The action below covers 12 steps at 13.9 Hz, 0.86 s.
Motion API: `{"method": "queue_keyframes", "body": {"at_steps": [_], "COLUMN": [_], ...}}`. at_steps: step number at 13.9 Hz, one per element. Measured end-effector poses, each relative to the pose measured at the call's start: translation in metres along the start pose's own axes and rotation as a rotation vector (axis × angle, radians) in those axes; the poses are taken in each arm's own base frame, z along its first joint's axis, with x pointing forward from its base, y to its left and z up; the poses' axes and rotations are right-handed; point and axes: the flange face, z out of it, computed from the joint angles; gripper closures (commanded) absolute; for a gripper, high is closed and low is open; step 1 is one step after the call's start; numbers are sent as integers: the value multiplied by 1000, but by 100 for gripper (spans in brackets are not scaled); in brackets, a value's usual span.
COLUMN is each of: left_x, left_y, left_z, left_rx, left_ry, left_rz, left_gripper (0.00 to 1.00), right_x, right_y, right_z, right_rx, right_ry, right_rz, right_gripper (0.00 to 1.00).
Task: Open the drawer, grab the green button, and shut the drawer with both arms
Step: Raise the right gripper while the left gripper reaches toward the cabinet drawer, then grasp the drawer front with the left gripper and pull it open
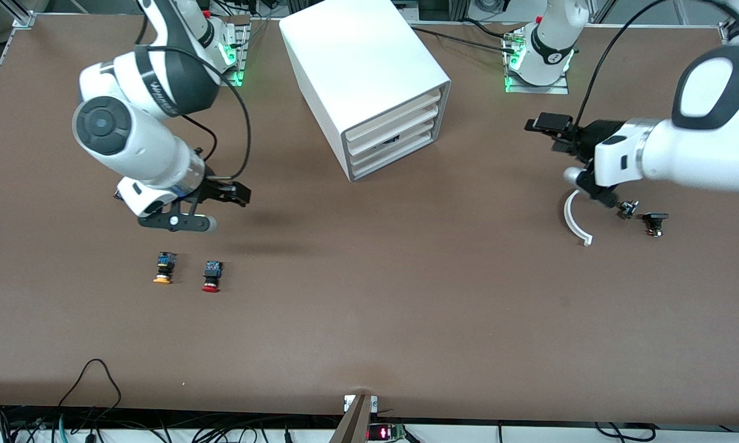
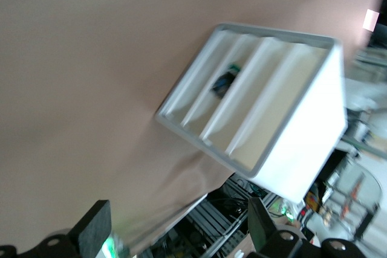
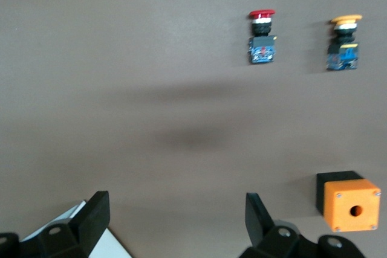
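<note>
Drawer (image 1: 389,133) fronts flat, smooth white plastic in boxy cabinet (image 1: 363,74)

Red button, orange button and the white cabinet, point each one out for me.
red button (image 1: 211,276): front view, on its black body just above the red cap.
orange button (image 1: 163,267): front view, on its body.
white cabinet (image 1: 357,61): front view, on its flat top panel.

Legible markings are few. The right arm (image 1: 154,92) carries white lettering along the black joint band of its upper link; the lettering is visible but cannot be read with certainty. The left arm's base (image 1: 551,55) shows a small dark mark on its white housing, resembling a single digit, not clearly readable. No other text, label or number is readable.
</note>
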Motion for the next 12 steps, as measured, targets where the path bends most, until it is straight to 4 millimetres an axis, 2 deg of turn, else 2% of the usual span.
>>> {"method": "queue_keyframes", "body": {"at_steps": [2,3,5,6,9,11,12], "left_x": [14,19,28,32,37,29,27], "left_y": [-27,-43,-67,-70,-60,-77,-87], "left_z": [19,35,85,116,208,250,269], "left_rx": [-109,-170,-276,-298,-379,-433,-470], "left_ry": [99,163,268,301,332,337,351], "left_rz": [98,122,115,99,60,86,90], "left_gripper": [0,0,0,0,4,6,14], "right_x": [-6,-7,-8,-8,-6,-2,-1], "right_y": [-16,-23,-30,-32,-44,-53,-56], "right_z": [2,3,3,4,14,11,9], "right_rx": [5,11,21,25,34,45,50], "right_ry": [11,21,37,42,44,50,53], "right_rz": [11,19,31,34,91,155,181], "right_gripper": [4,4,3,3,3,3,3]}}
